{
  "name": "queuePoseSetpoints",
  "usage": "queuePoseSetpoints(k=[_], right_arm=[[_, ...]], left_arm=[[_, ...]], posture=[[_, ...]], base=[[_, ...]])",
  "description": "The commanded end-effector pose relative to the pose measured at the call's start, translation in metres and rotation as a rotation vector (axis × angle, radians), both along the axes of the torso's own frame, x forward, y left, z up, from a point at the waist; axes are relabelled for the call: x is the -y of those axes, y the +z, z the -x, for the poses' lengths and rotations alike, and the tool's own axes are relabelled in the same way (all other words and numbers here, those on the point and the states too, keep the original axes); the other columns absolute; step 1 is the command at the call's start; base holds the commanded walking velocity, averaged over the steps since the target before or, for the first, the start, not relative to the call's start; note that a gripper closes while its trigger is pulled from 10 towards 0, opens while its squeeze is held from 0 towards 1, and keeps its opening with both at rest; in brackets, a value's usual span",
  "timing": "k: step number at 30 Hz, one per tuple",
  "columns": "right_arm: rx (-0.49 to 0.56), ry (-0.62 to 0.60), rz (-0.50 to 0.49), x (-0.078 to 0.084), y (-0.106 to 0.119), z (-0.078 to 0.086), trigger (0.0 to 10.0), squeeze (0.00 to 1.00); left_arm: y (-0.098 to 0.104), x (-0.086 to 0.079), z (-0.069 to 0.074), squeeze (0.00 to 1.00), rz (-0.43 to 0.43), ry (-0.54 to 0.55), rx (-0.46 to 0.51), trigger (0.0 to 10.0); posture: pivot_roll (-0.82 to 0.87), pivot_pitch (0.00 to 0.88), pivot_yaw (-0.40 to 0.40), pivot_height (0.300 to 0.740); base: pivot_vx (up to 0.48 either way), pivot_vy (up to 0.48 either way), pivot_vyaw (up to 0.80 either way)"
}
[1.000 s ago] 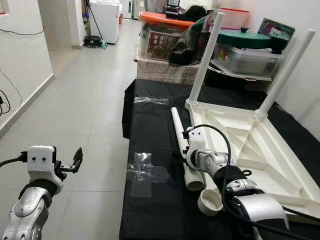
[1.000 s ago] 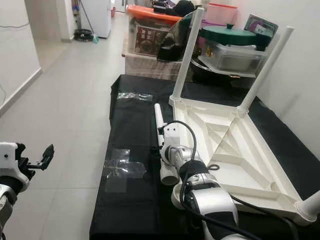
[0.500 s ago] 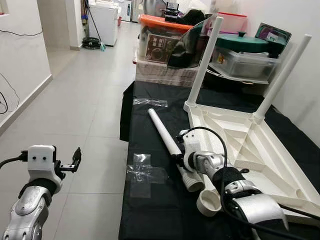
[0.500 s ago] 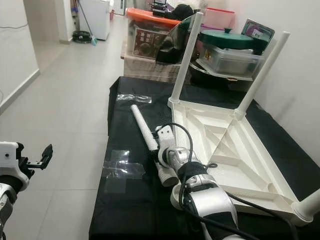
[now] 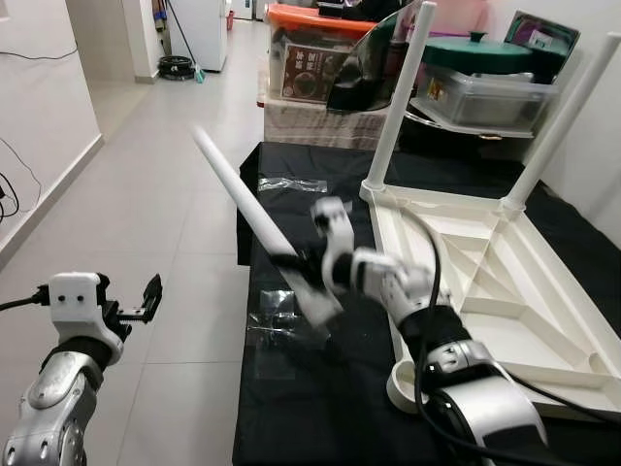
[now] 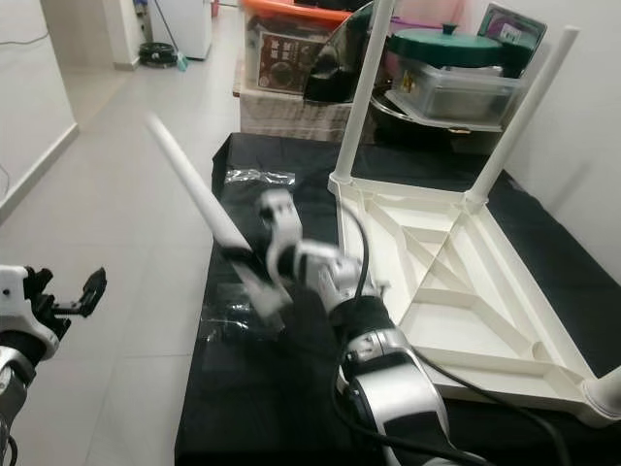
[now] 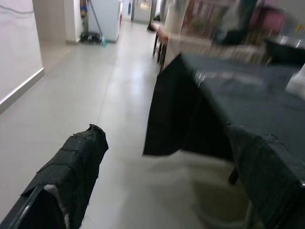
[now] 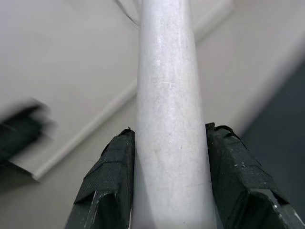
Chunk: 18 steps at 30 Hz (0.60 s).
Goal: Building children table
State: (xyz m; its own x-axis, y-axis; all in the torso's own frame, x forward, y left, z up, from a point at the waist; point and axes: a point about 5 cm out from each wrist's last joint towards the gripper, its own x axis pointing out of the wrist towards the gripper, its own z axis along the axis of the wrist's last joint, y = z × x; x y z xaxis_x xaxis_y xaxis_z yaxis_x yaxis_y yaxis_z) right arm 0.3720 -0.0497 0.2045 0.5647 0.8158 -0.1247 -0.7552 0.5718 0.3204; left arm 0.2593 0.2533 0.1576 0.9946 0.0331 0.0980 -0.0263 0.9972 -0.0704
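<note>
The right claw [image 5: 291,264] is clamped on a loose white table leg [image 5: 254,221], holding it in the air above the black-covered desk [image 5: 310,408] — its far end tilts up and out over the floor. Beside it the upturned white tabletop [image 5: 466,282] lies on the desk with three legs already standing up. The left claw [image 5: 146,299] hovers over the floor beside the desk, fingers [image 7: 71,176] apart and holding nothing

Orange-lidded storage bin [image 5: 315,53], green pot lid [image 5: 473,51], white fridge [image 5: 199,29] behind.
</note>
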Motion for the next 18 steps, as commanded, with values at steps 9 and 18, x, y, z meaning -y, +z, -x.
queuePoseSetpoints(k=[9, 18], right_arm=[[0.058, 0.161, -0.097, -0.005, -0.002, 0.018, 0.0, 0.0], [0.033, 0.216, -0.129, -0.004, -0.008, 0.029, 0.0, 0.0]], left_arm=[[0.027, 0.023, 0.012, 0.0, 0.328, -0.264, 0.164, 10.0], [0.042, 0.032, 0.02, 0.0, 0.464, -0.442, 0.231, 10.0]], posture=[[0.11, 0.0, -0.138, 0.74], [0.11, 0.0, -0.13, 0.74]], base=[[0.0, 0.0, 0.0], [0.0, 0.0, 0.0]])
